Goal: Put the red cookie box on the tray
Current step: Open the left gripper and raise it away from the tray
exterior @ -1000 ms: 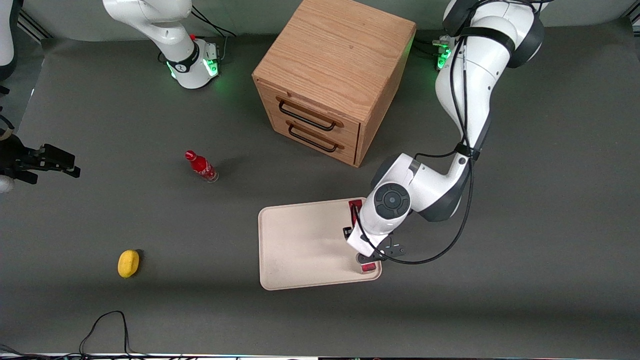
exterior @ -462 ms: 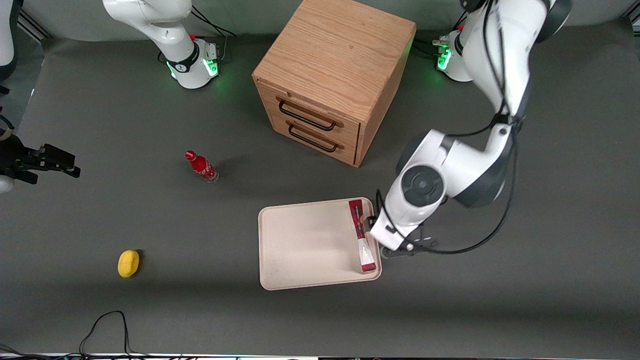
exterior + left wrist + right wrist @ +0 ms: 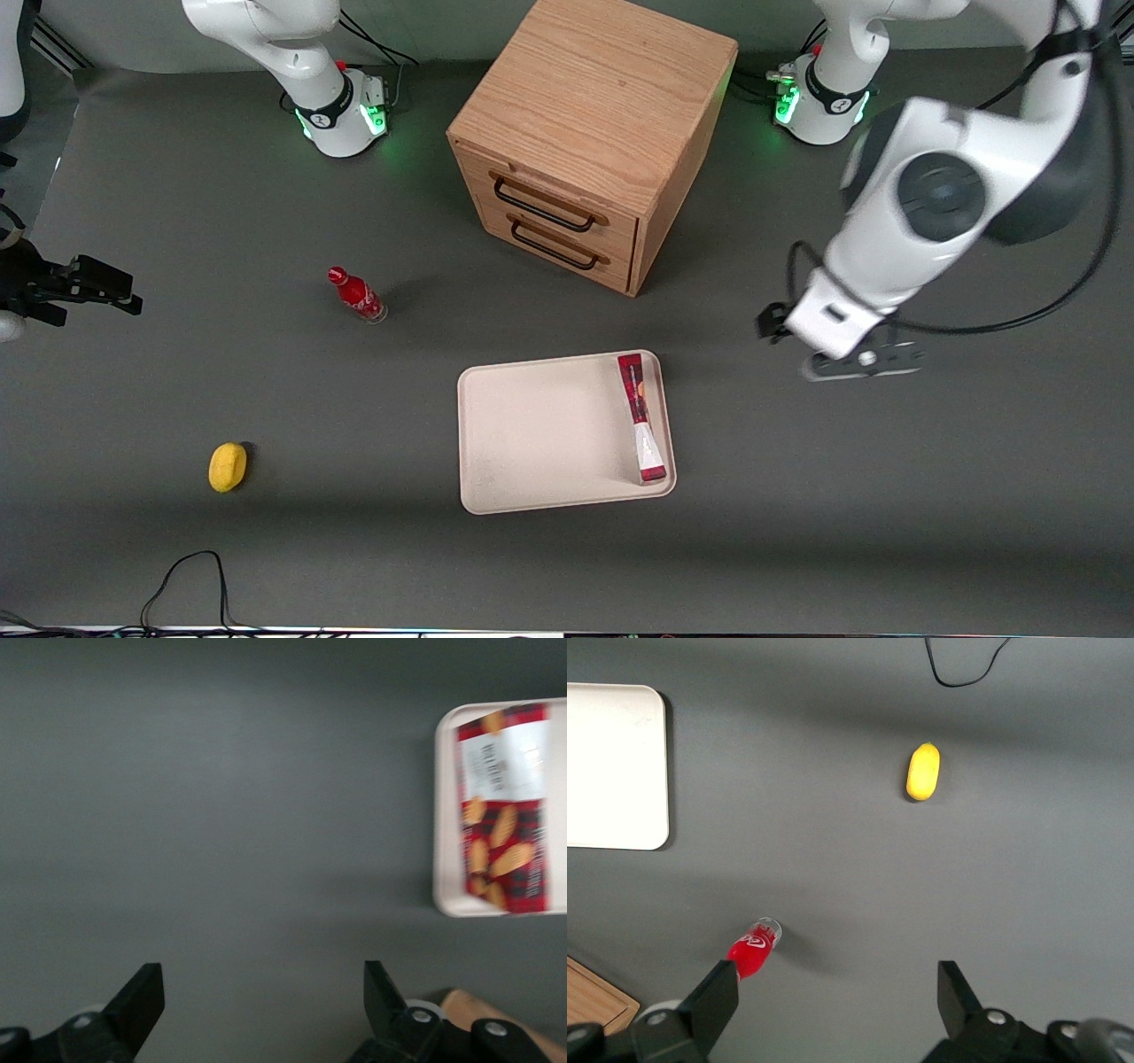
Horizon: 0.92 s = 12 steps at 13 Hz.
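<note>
The red cookie box (image 3: 641,416) lies flat in the cream-white tray (image 3: 540,434), along the tray's rim toward the working arm's end of the table. It also shows in the left wrist view (image 3: 503,806), lying in the tray (image 3: 445,815). My left gripper (image 3: 263,1010) is open and empty, with its fingers (image 3: 140,997) spread wide over bare grey table. In the front view the gripper (image 3: 837,350) is raised above the table, apart from the tray and toward the working arm's end.
A wooden two-drawer cabinet (image 3: 592,142) stands farther from the front camera than the tray. A small red bottle (image 3: 356,294) and a yellow lemon (image 3: 228,466) lie toward the parked arm's end. A black cable (image 3: 190,576) lies near the front edge.
My gripper has let go of the cookie box, risen and moved off the tray toward the working arm's end. The box stays in the tray.
</note>
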Motion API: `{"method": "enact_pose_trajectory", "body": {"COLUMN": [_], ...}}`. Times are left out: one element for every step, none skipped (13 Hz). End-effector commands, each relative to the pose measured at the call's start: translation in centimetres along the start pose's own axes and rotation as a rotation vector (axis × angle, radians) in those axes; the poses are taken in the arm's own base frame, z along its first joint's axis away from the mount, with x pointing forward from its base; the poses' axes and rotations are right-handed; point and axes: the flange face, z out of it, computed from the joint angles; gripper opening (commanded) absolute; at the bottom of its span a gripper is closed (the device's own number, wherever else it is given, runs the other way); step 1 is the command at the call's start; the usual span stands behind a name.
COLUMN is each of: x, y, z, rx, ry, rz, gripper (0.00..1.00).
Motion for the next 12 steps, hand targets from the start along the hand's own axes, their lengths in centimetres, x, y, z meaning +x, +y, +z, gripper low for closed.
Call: {"method": "enact_pose_trajectory", "body": {"x": [-5.4, -6.0, -6.5, -7.4, -7.6, -7.5, -7.2, -7.0, -6.9, -6.9, -6.9, -6.9], "y": [-8.1, -10.0, -12.5, -14.1, -15.0, -16.2, -16.6, -16.5, -16.6, -16.9, -17.3, -17.1], "z": [-2.3, -3.3, -4.5, -5.9, -6.3, -7.3, -7.8, -8.1, -8.1, -8.2, -8.2, -8.5], "rx": [0.010, 0.019, 0.018, 0.014, 0.010, -0.001, -0.007, -0.004, -0.003, -0.003, -0.006, -0.004], "ry": [-0.035, -0.073, -0.087, -0.083, -0.096, -0.098, -0.108, -0.108, -0.105, -0.105, -0.106, -0.107], "rz": [0.048, 0.030, -0.005, -0.022, -0.036, -0.055, -0.074, -0.075, -0.075, -0.081, -0.089, -0.086], "gripper": [1.00, 1.00, 1.00, 1.00, 1.00, 1.00, 1.00, 1.00, 1.00, 1.00, 1.00, 1.00]}}
